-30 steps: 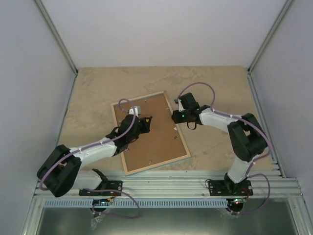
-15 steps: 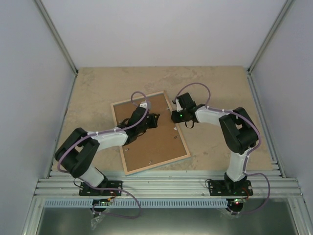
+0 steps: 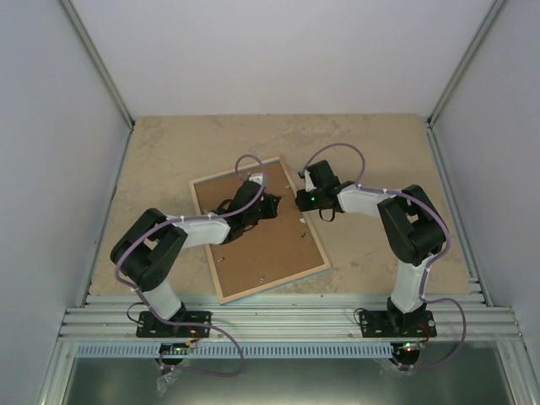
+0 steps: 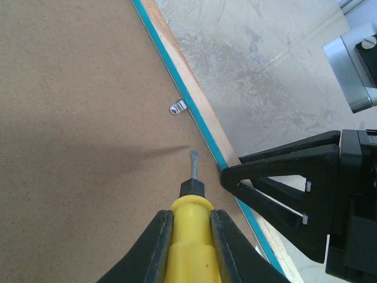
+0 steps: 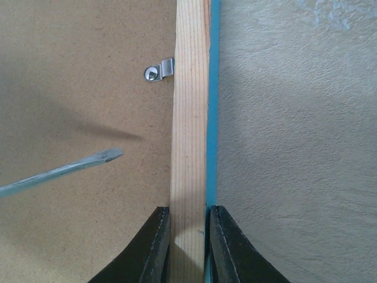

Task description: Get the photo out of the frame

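The frame (image 3: 270, 284) lies face down on the table, showing its pale wood rim (image 5: 189, 118) and a thin turquoise edge. A brown backing board (image 3: 261, 245) fills it, so the photo is hidden. My left gripper (image 4: 190, 217) is shut on a yellow-handled screwdriver (image 4: 189, 242). Its flat blade (image 5: 65, 171) hovers over the board just inside the right rim, below a small metal clip (image 5: 159, 71). My right gripper (image 5: 187, 218) is shut on the frame's right rim, one finger on the board side and one on the turquoise outer side.
Beige stone-look table (image 3: 371, 152) surrounds the frame, enclosed by white walls. An aluminium rail (image 3: 287, 321) runs along the near edge. More small metal clips (image 3: 301, 237) sit along the frame's inner edges. In the left wrist view the black right gripper (image 4: 294, 188) stands close beside the screwdriver.
My left arm has carried the screwdriver rightward across the backing board toward the right rim. The right gripper's fingers have closed onto the rim. The frame has turned slightly.
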